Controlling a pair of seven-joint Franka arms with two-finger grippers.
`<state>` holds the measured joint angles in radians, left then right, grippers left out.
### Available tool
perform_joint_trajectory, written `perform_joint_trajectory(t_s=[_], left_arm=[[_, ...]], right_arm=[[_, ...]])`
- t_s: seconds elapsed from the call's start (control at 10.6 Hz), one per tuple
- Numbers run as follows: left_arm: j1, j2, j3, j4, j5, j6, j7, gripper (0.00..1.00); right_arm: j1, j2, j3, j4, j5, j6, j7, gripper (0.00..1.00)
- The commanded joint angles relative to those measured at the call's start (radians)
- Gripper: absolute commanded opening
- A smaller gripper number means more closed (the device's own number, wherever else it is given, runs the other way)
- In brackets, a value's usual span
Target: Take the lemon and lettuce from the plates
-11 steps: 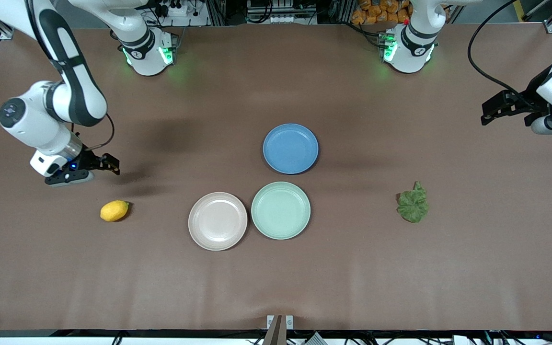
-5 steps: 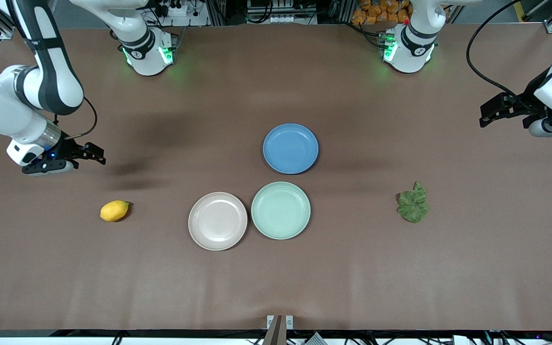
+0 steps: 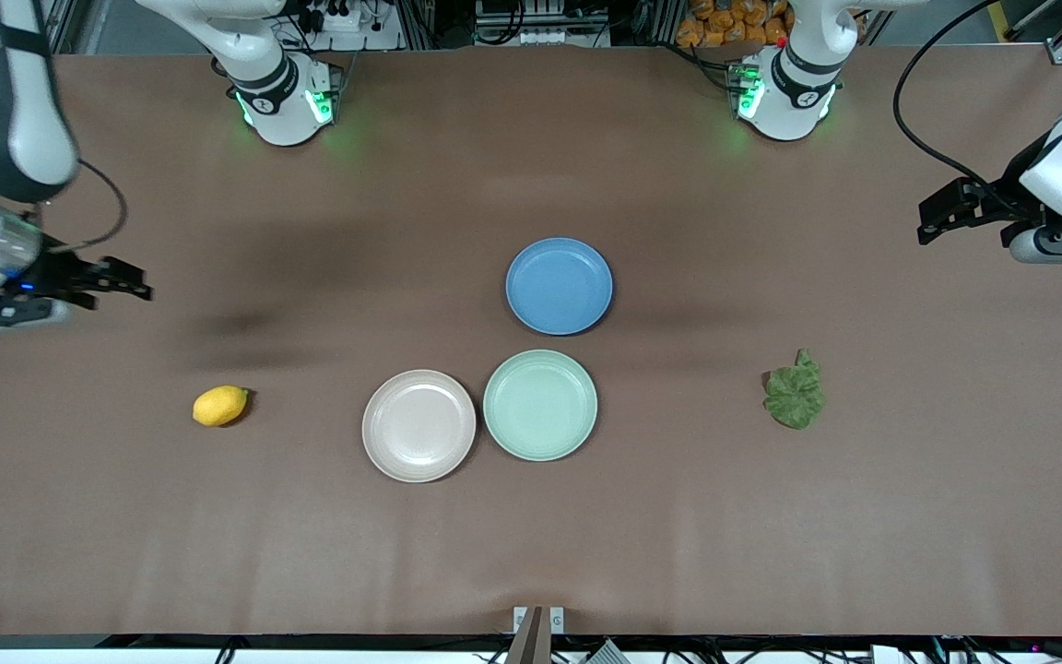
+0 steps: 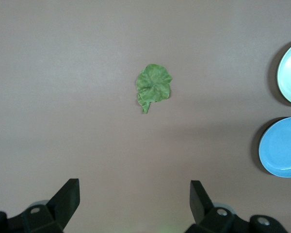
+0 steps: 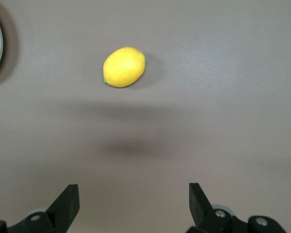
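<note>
Now both grippers hang empty, jaws spread wide, at either end of the worktop [image 3: 531, 553].

Left gripper [image 4: 135, 194] is over bare worktop near the lettuce [image 3: 795, 392]; right gripper [image 5: 134, 196] near the lemon [image 3: 219, 406]. Both items lie off the beige plate [image 3: 418, 425] and mint plate [image 3: 540, 405], so both are still left to lift.

Bare brown table [image 3: 310, 553] surrounds the yellow oval lemon [image 3: 220, 406] and wrinkly green lettuce leaf [image 3: 795, 395], nothing standing between either and the wide-spread jaws above.
</note>
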<state>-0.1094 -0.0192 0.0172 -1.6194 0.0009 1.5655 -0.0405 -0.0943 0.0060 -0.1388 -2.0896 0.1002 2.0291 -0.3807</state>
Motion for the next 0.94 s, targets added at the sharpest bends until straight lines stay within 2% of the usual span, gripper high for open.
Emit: perform_joint_trajectory(t_s=[0.0, 0.28, 0.47, 0.85], left_arm=[[-0.001, -0.008, 0.001, -0.004, -0.013, -0.004, 0.014, 1.0], [-0.001, -0.008, 0.001, -0.004, -0.013, -0.004, 0.016, 1.0], [-0.001, -0.008, 0.001, -0.004, -0.013, -0.004, 0.016, 1.0], [-0.001, -0.007, 0.001, -0.004, -0.013, -0.004, 0.018, 1.0]], right_arm=[[-0.005, 0.0, 0.013, 0.114, -0.063, -0.122, 0.114, 1.0], [-0.008, -0.015, 0.01, 0.216, -0.053, -0.208, 0.12, 1.0], [-0.004, -0.011, 0.014, 0.336, -0.051, -0.346, 0.201, 1.0], [0.001, -0.04, 0.034, 0.381, -0.05, -0.362, 0.247, 1.0]])
